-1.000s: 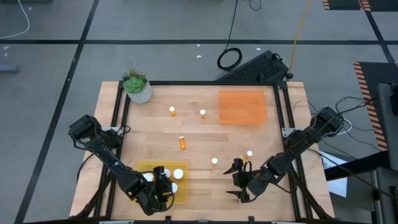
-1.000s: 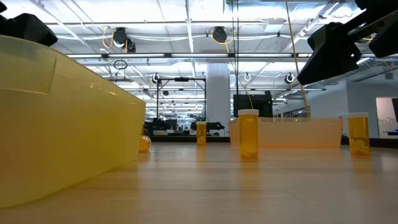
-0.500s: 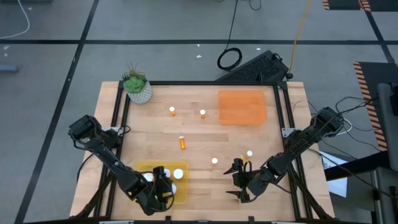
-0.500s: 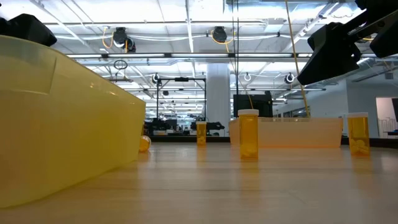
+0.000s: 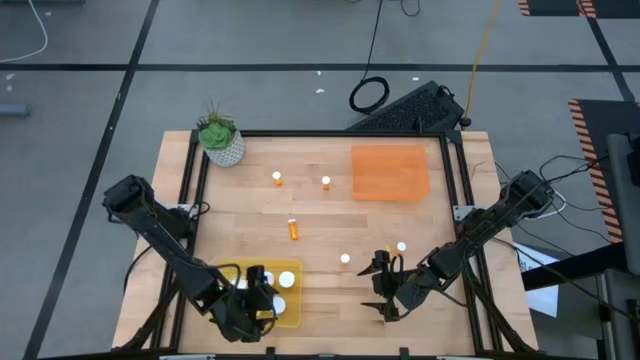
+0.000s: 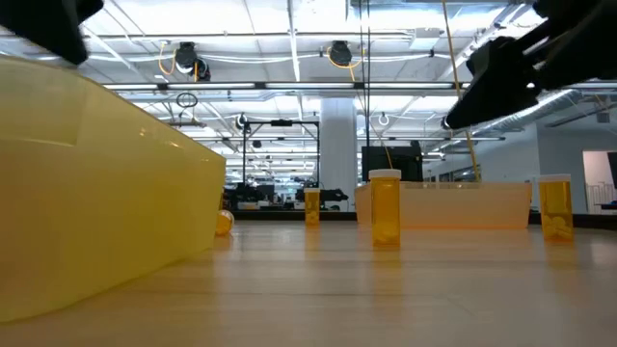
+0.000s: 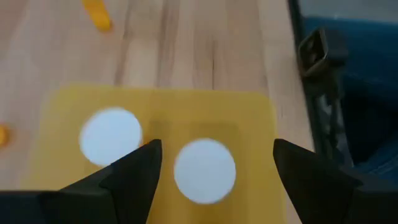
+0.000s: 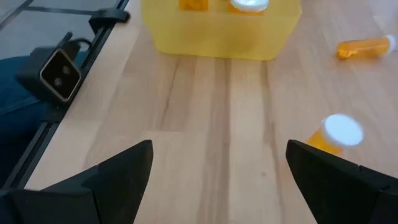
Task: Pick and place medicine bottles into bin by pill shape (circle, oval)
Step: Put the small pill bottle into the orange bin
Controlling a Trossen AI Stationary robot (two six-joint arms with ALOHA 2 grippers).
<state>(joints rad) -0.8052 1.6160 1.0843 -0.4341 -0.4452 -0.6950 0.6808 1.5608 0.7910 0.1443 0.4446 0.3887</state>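
Left gripper [image 7: 214,171] spread empty above two white-capped bottles [image 7: 204,170] in yellow bin [image 7: 261,109]; right gripper [image 8: 217,180] spread empty, nearest bottle [image 8: 336,134] just ahead: best approached squarely, fingers straddling cap.

Both arms shifted slightly vs a sec ago: left gripper [image 5: 262,296] over the yellow tray [image 5: 288,314] edged a bit left w/ its elbow swung outward, right gripper [image 5: 381,290] drew a touch farther from that tray, fingers spread wide.
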